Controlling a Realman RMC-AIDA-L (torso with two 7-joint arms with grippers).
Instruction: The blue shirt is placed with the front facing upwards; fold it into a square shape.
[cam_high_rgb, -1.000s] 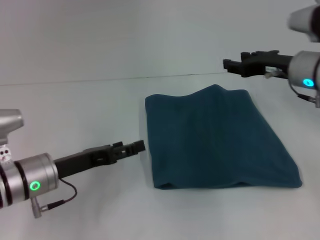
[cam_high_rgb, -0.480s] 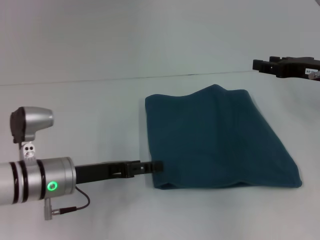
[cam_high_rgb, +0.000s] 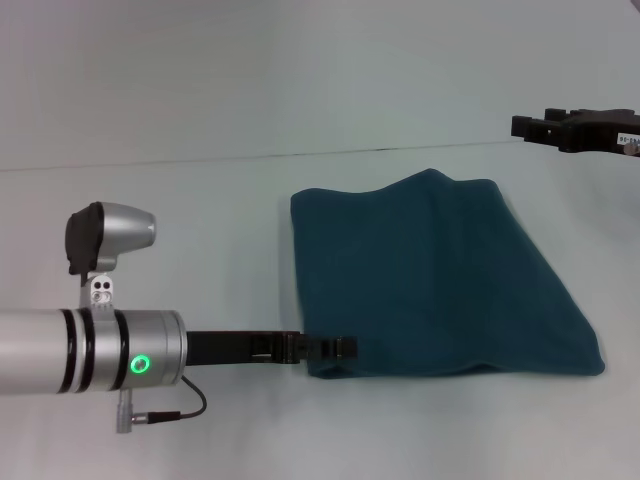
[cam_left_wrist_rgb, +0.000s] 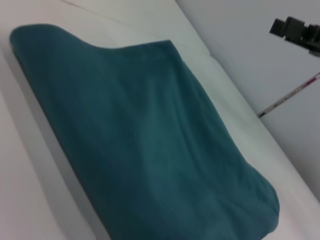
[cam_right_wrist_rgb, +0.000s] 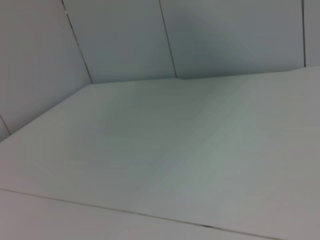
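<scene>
Mostly done: your blue shirt (cam_high_rgb: 435, 280) lies folded, roughly square, mid-worktop (cam_high_rgb: 150, 220). Left gripper (cam_high_rgb: 335, 348) touches its 7 o'clock corner, jaw state untellable. Right gripper (cam_high_rgb: 545, 128) parked at 2 o'clock.

Except for a small, partly legible label on the right gripper, no text, label, brand, number or sign can be read in any view. The blue shirt (cam_high_rgb: 430, 280) lies folded with plain teal cloth uppermost, and no lettering is shown on it.
</scene>
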